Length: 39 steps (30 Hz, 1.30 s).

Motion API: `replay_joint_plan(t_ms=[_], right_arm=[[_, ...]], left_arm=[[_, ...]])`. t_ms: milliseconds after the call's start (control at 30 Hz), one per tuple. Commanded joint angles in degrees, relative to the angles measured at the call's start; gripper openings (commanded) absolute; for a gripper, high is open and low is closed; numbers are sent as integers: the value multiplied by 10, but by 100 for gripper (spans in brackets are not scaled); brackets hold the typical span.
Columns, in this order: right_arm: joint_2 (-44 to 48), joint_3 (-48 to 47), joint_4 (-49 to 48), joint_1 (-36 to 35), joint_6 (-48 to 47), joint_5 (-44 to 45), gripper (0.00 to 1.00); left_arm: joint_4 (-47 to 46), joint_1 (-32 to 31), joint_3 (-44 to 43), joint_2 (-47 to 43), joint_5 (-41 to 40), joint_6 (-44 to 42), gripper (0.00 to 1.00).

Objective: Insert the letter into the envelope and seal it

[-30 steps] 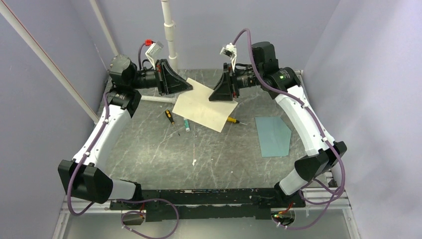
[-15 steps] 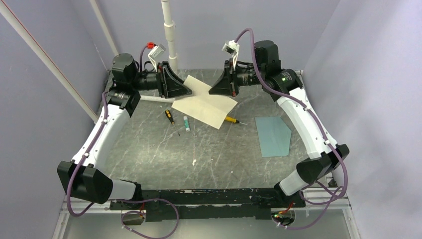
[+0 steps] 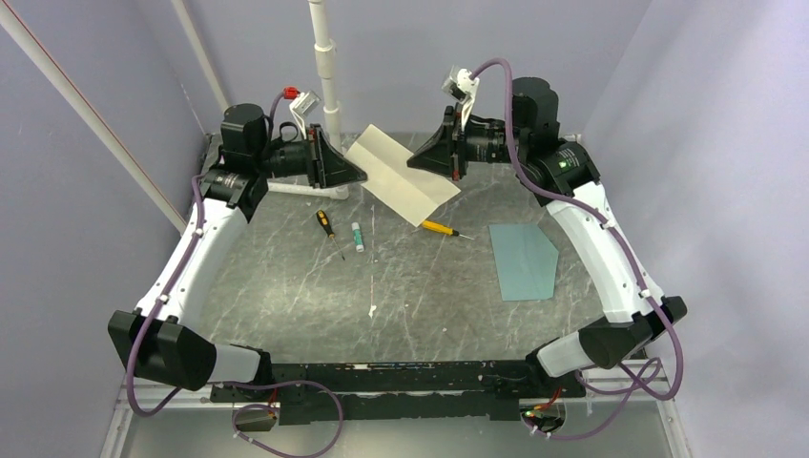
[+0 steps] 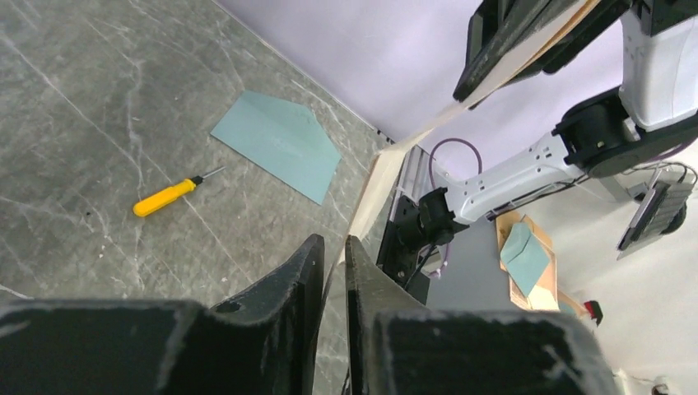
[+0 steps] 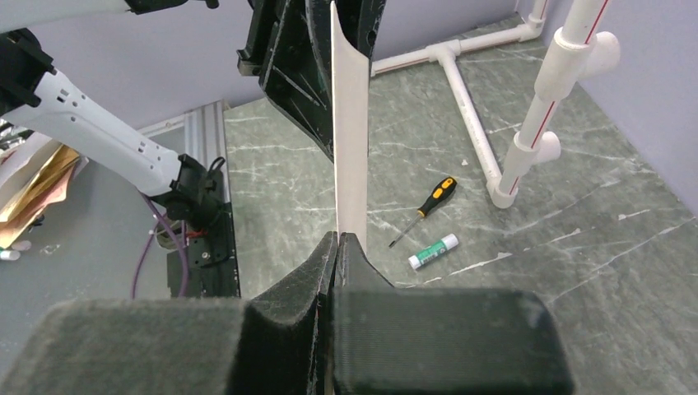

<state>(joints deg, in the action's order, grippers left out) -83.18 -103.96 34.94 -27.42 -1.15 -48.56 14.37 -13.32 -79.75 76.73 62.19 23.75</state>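
The letter (image 3: 401, 176), a cream sheet, hangs off the table at the back, tilted steeply. My right gripper (image 3: 412, 162) is shut on its upper right edge; the right wrist view shows the letter (image 5: 350, 123) standing edge-on out of the closed gripper (image 5: 338, 237). My left gripper (image 3: 361, 176) is at the sheet's left edge. In the left wrist view its jaws (image 4: 332, 243) stand a narrow gap apart, and the letter's edge (image 4: 374, 185) runs into that gap. The teal envelope (image 3: 523, 260) lies flat at the right of the table, away from both grippers.
A yellow screwdriver (image 3: 437, 228) lies under the letter's lower corner. A black-and-orange screwdriver (image 3: 326, 224) and a green glue stick (image 3: 358, 237) lie left of centre. A white pipe stand (image 3: 324, 57) rises at the back. Purple walls close in on three sides.
The right gripper has shut on the letter and carried it up and toward the back right. The sheet has left the table. The left jaws parted, then narrowed.
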Motion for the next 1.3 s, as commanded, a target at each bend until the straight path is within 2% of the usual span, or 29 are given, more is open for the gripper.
replay_joint_plan(t_ms=[0,200,467,700,733,767,867,933,1033,1100,1200,1267], right_arm=[[17,14,-34,-1,-22,-16,0],[14,25,-44,-1,-16,-19,0],[18,34,-62,-2,-9,-32,0],[16,31,-51,-2,-21,-65,0],[15,27,-41,-2,-26,-77,3],[12,20,-29,-2,-34,-93,11],[6,3,10,-2,-54,-116,46],[0,-10,35,-1,-63,-128,56],[-16,-31,70,-2,-73,-161,58],[-22,-33,74,-1,-73,-168,54],[-6,-12,34,-1,-59,-142,50],[20,14,-28,0,-24,-109,46]], left_arm=[[-37,-2,-26,1,-30,67,25],[-107,-2,-4,4,-13,119,23],[-94,-2,-12,12,-11,120,5],[-104,-2,-15,14,-6,130,2],[-106,-2,-15,11,-6,124,2],[-105,-2,-15,9,-6,113,2],[-88,-2,-18,-3,-14,67,2],[-86,-2,-19,-10,-17,43,2],[-112,-2,-14,-20,-14,31,2],[-146,-2,-7,-25,-3,30,3],[-192,-2,11,-35,24,17,2],[-202,-2,26,-47,35,-13,2]])
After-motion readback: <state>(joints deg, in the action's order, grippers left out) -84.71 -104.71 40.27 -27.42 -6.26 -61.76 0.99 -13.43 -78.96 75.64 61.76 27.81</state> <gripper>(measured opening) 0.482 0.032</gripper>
